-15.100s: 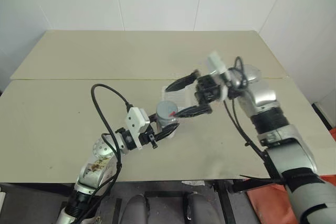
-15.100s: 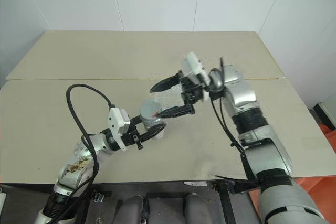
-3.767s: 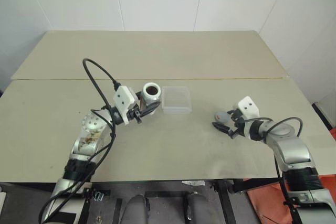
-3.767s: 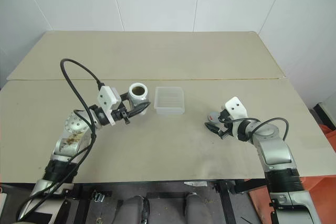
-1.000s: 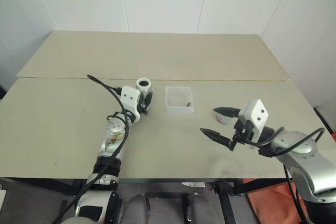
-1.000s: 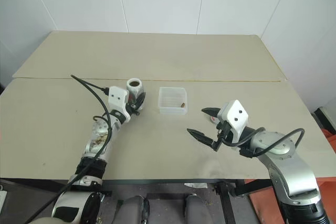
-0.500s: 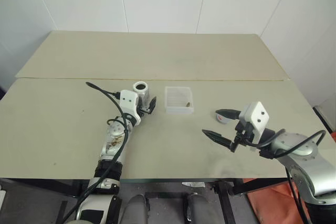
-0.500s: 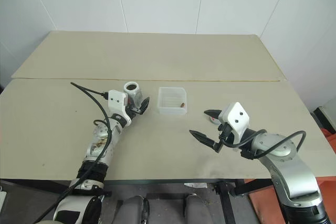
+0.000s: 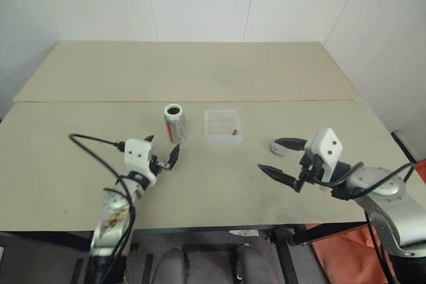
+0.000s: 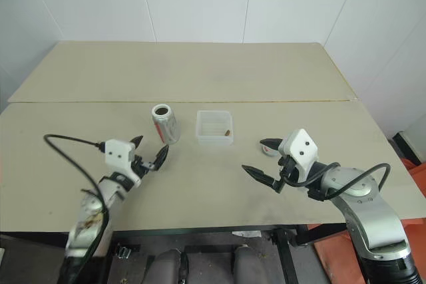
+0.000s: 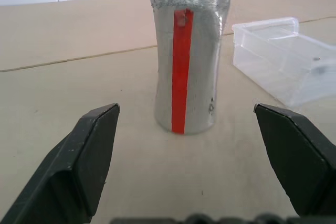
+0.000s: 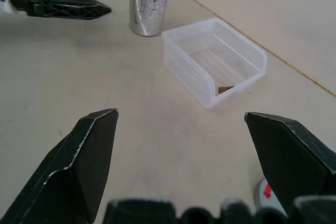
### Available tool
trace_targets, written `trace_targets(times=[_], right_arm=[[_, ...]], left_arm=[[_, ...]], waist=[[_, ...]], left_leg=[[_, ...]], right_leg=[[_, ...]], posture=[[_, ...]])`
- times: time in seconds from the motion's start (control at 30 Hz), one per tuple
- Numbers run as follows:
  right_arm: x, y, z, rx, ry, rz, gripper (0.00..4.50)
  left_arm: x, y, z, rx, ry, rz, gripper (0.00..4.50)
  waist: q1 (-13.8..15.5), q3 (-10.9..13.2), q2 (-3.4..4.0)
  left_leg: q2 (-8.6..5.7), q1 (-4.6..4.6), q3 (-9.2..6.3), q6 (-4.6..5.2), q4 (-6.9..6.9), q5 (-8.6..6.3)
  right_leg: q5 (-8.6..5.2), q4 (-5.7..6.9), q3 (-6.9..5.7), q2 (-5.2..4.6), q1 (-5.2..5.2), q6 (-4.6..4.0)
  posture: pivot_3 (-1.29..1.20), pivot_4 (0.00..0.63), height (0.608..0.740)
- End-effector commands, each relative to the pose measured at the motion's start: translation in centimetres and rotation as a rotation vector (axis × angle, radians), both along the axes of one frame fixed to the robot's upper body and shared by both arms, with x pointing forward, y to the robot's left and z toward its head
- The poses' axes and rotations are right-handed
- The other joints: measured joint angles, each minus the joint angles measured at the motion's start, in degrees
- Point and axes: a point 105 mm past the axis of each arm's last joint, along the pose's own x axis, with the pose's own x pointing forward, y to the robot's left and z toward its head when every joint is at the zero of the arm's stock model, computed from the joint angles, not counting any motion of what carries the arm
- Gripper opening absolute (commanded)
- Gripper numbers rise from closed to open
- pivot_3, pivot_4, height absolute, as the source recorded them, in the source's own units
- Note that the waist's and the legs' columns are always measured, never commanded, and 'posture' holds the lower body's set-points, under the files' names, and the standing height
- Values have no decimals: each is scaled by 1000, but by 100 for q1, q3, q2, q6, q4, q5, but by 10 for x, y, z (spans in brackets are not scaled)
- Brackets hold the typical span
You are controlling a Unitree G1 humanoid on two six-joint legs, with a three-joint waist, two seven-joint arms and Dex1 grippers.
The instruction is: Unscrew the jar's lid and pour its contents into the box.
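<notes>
Two tools stand empty with jaws spread. From the head views, the jar (image 9: 174, 123) stands upright on the counter (image 9: 219, 177) just ahead of the left tool (image 9: 162, 153), the box (image 9: 223, 126) beside it, and the lid (image 9: 278, 146) lies by the right tool (image 9: 279, 159). In the left wrist view the jar's dented silvery wall looks thin, light and slick; take it mid-body, gently. In the right wrist view the contents (image 12: 226, 89) rest in the box ahead.
</notes>
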Motion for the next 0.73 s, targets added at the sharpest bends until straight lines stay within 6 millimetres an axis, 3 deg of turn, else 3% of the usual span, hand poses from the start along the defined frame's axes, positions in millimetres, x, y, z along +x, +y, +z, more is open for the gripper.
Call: trace_targets(times=[0.03,0.13,0.2,0.3,0.47,0.57,0.73], right_arm=[[-2,-14,18,-31,-57,49,4500],[-18,-31,20,-89,-8,181,4500],[-30,-46,22,-155,22,264,4500],[-31,-70,31,-244,23,296,4500],[-22,-89,41,-308,3,278,4500],[-15,-90,44,-314,-12,270,4500],[-16,-78,38,-288,1,305,4500]], left_arm=[[-30,16,27,-55,-45,-102,4473],[-63,37,38,2,-8,-229,4473],[-87,56,47,143,36,-329,4473],[-111,84,68,324,89,-393,4473],[-120,98,92,415,81,-389,4473],[-119,99,102,440,54,-374,4473],[-119,95,95,428,73,-367,4473]], waist=[[6,0,0],[27,0,1],[37,1,0],[30,1,0],[26,4,7],[24,4,7],[26,3,7]], left_leg=[[2,3,4,0,-2,0],[18,3,12,0,-5,0],[24,6,15,-1,-11,0],[36,12,27,-1,-16,-1],[45,35,47,-45,-19,-27],[50,27,53,-47,-23,-28],[58,-6,62,-7,-40,-4]], right_leg=[[-6,2,0,0,-1,-7],[-17,3,-5,8,-9,-19],[-25,1,-10,9,-10,-28],[-31,-4,-15,11,-17,-37],[-34,-12,-11,4,-20,-41],[-34,-8,-11,8,-50,-42],[-38,7,-9,18,-72,-53]], posture=[[0,150,740],[0,150,740],[0,150,740],[0,150,740],[0,150,740],[0,150,740],[0,150,740]])
